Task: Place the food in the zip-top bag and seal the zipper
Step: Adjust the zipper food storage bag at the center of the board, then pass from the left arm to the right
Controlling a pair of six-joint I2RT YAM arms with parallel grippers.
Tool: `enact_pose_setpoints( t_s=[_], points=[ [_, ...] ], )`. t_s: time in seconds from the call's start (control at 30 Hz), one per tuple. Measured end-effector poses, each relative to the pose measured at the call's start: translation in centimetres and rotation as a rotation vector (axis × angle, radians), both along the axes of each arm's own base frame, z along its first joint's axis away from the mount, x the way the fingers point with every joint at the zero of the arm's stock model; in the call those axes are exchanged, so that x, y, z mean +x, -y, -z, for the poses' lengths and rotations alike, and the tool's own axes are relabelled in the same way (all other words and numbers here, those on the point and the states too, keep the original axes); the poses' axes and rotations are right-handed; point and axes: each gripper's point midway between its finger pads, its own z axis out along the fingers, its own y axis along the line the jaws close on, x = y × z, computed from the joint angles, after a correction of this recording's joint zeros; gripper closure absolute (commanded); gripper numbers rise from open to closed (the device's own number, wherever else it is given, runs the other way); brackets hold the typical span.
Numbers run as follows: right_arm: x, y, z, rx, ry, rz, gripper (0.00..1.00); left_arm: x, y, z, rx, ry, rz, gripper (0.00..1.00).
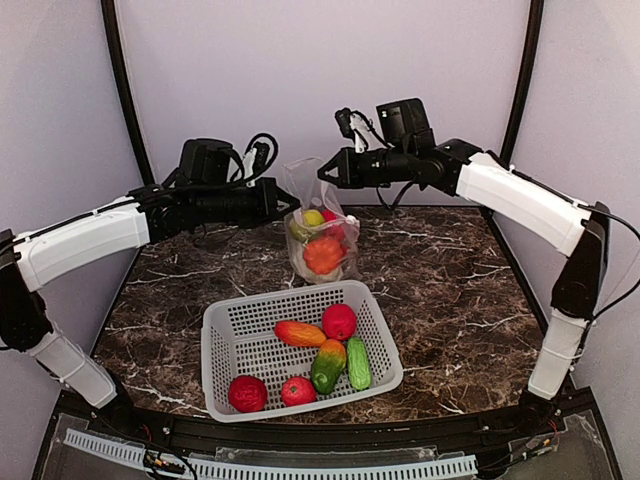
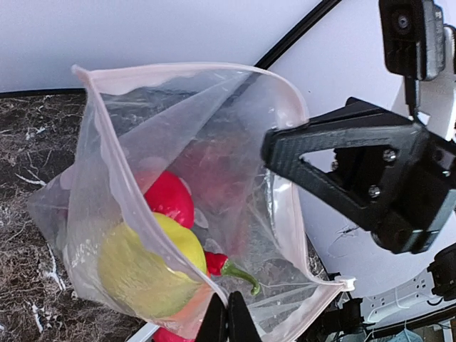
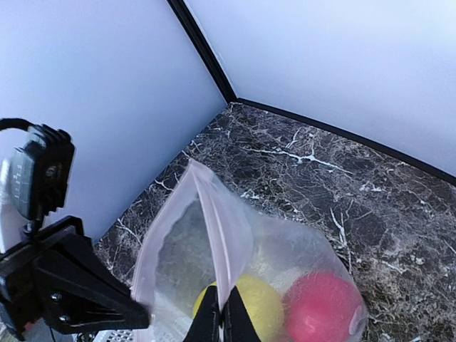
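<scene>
Zip-top bag (image 1: 322, 245), crinkly clear plastic, stood at basket's (image 1: 240, 345) twelve o'clock; left gripper (image 1: 292, 206) and right gripper (image 1: 323, 172) clamped its rim.

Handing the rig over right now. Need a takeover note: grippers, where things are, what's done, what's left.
Grippers: left gripper and right gripper are both shut on the bag, on opposite sides of its rim.
Bag: held upright between the arms, behind the basket, with its mouth open. The zipper is unsealed.
Done: several pieces are in the bag, including a yellow piece, a red piece and a chili.
Left: six pieces are in the basket, the cucumber among them. Bag them, then seal the zipper.
</scene>
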Motion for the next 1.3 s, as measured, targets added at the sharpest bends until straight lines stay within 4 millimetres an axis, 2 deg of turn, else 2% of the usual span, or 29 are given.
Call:
enact_pose_setpoints(
  t_s=[0.1,0.13,0.17,0.23,0.3,0.4,0.6,0.7,0.77,0.87,1.1,1.3],
  points=[
    [0.6,-0.8,1.1,-0.006,-0.006,-0.015,0.6,0.1,-1.3,-0.7,-0.023,0.015,-0.044,0.99],
    [0.6,-1.0,1.6,-0.008,-0.021,-0.017,0.49,0.1,-1.8,-0.4,-0.028,0.01,-0.061,0.99],
    [0.7,-1.1,2.0,-0.013,-0.027,-0.018,0.42,0.3,-2.6,0.2,-0.031,0.0,-0.086,0.99],
    [0.6,-1.1,2.4,-0.023,-0.027,-0.023,0.35,0.7,-4.2,1.7,-0.037,-0.033,-0.135,0.99],
    [0.4,-0.9,2.1,-0.025,-0.015,-0.023,0.33,1.3,-5.7,3.2,-0.041,-0.066,-0.183,0.99],
    [-0.8,0.3,1.7,-0.041,0.011,-0.026,0.36,2.1,-7.0,4.2,-0.048,-0.096,-0.236,0.99],
    [-4.5,3.0,0.7,-0.063,0.084,-0.05,0.46,2.4,-6.9,3.2,-0.084,-0.082,-0.244,0.99],
    [-7.3,2.8,1.5,-0.084,0.117,-0.101,0.52,2.4,-6.8,2.9,-0.09,-0.079,-0.243,0.99],
    [-9.1,2.0,2.6,-0.107,0.13,-0.144,0.6,2.4,-6.8,2.9,-0.09,-0.079,-0.243,0.99],
    [-11.1,0.5,4.5,-0.146,0.139,-0.201,0.65,2.4,-6.8,2.9,-0.089,-0.079,-0.243,0.99],
    [-12.1,-1.1,6.7,-0.225,0.181,-0.234,0.74,2.3,-6.9,2.9,-0.086,-0.08,-0.244,0.99],
    [-12.1,-1.4,7.2,-0.259,0.209,-0.219,0.81,2.2,-7.0,2.8,-0.082,-0.079,-0.244,0.99]
  ],
)
